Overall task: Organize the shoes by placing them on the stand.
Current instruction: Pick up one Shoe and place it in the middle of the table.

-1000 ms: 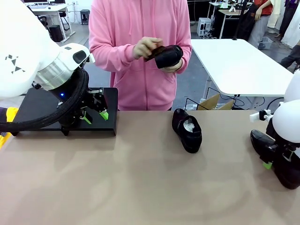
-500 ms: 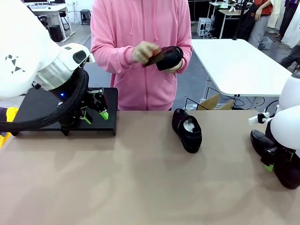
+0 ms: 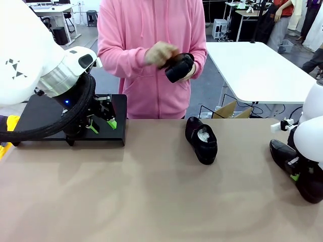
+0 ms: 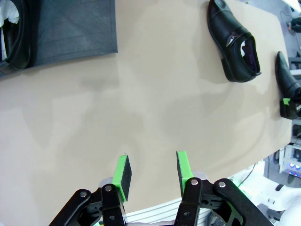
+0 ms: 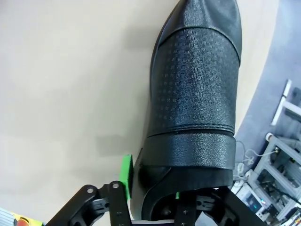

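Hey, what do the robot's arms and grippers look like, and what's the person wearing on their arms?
The left arm and right arm have white rounded shells; the left carries small dark triangle marks, a silver wrist ring and a thick black cable. The left gripper and right gripper are black with bright green pads. The person wears long pink sleeves.

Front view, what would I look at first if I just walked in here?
Most likely the person in the bright pink hoodie across the table, holding a shiny black shoe at chest height. Next comes the lone shoe lying in the middle of the tan table. Then the right gripper at the table's right edge, its fingers astride the side wall of a third shoe.
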{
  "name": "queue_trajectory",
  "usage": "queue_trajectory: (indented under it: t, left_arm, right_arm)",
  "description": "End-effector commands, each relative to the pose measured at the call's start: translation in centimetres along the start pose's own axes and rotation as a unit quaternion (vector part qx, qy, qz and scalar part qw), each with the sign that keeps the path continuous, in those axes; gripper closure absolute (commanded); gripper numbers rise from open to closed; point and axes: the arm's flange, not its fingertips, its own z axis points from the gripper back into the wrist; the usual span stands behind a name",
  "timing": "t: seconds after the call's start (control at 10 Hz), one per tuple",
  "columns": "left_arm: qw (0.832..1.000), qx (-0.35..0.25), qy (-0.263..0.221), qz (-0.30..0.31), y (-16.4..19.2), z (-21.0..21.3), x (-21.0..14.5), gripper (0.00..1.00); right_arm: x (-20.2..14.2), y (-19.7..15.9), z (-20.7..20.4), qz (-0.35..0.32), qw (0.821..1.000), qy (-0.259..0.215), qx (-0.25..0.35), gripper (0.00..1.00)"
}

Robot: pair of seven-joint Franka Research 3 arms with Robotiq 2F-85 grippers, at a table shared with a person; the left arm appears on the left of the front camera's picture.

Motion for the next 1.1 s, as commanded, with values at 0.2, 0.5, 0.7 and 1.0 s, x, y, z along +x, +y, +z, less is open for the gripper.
queue_trajectory:
  t: [0.2,0.5,0.7,1.0]
  left_arm:
    - [1.0,-0.009,0.003,0.003,0.1,0.1,0.1,0.47]
    - [1.0,-0.009,0.003,0.003,0.1,0.1,0.1,0.47]
    - [1.0,-0.009,0.003,0.003,0.1,0.1,0.1,0.47]
    - [1.0,-0.009,0.003,0.003,0.1,0.1,0.1,0.47]
  right_arm:
    - [-0.2,-0.9,-1.3,-0.032,0.999,-0.005,0.014,1.0]
    - [-0.7,-1.7,0.6,-0.046,0.998,-0.029,0.022,1.0]
    - [-1.6,-1.5,3.0,-0.058,0.996,-0.064,0.027,1.0]
    - [-4.4,2.3,10.9,-0.048,0.991,-0.127,0.02,1.0]
